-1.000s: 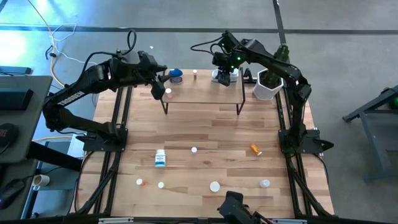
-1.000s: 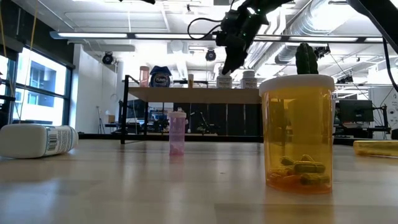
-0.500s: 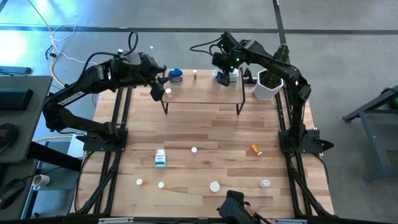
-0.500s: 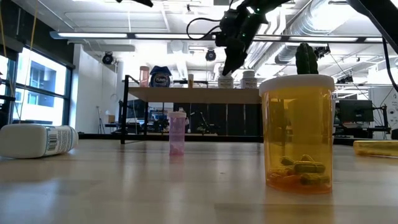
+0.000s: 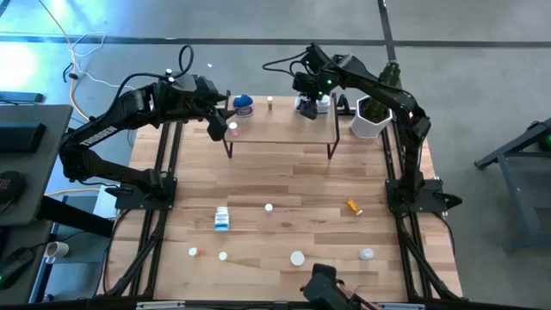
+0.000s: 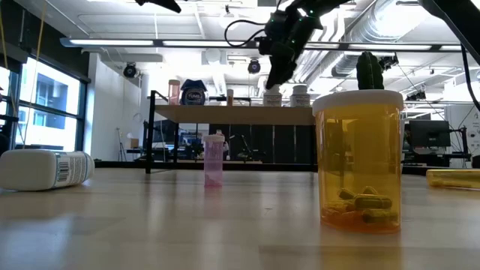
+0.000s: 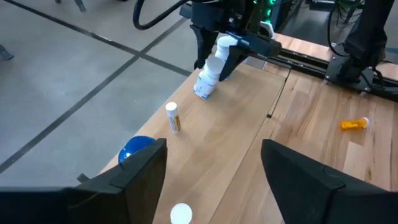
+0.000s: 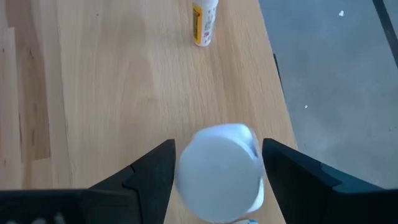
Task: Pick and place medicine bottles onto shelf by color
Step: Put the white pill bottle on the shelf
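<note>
White bottle [image 8: 219, 171] (shelf [image 5: 284, 129] edge) between claw [image 8: 217, 168] fingers

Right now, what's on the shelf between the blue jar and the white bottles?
One small yellow-labelled vial stands between the blue-lidded jar and the white bottles, shown in the left wrist view.

A white pot [image 5: 368, 121] with a green plant [image 6: 369, 70] stood at the far right corner of my plank table [image 5: 284, 185], just beside the riser's right end. Beyond the table lay grey concrete floor [image 5: 482, 77], with a loose cable [image 5: 77, 52] trailing across it on the left. Across the room I saw tall windows [image 6: 45, 105] on the left and long ceiling lights [image 6: 150, 43] overhead.
</note>
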Robot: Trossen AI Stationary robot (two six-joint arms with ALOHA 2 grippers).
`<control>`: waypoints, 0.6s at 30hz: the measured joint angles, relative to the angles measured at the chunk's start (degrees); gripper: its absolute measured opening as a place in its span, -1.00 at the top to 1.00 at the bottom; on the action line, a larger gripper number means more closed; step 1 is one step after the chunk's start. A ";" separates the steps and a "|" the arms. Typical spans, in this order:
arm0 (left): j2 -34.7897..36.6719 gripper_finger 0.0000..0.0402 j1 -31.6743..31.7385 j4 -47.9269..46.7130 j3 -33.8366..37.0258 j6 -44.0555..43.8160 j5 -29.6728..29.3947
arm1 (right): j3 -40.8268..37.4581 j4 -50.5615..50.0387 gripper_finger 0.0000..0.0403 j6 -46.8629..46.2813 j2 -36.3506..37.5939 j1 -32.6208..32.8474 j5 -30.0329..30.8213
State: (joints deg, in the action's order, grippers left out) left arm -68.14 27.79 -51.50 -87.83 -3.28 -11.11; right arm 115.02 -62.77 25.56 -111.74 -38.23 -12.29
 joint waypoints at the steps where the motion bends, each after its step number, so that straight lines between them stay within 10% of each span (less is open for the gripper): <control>1: 0.00 -0.26 0.00 -0.07 0.00 0.01 0.00 | 0.00 0.31 -0.15 -0.02 0.00 -0.01 -0.01; 18: 0.00 -0.26 0.00 -0.53 0.00 0.50 0.00 | 1.11 4.36 -0.15 -0.15 0.00 -1.17 -0.11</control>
State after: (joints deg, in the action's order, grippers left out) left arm -68.14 27.79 -52.03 -87.83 -2.79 -11.11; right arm 116.13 -58.41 25.41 -111.74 -39.40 -12.40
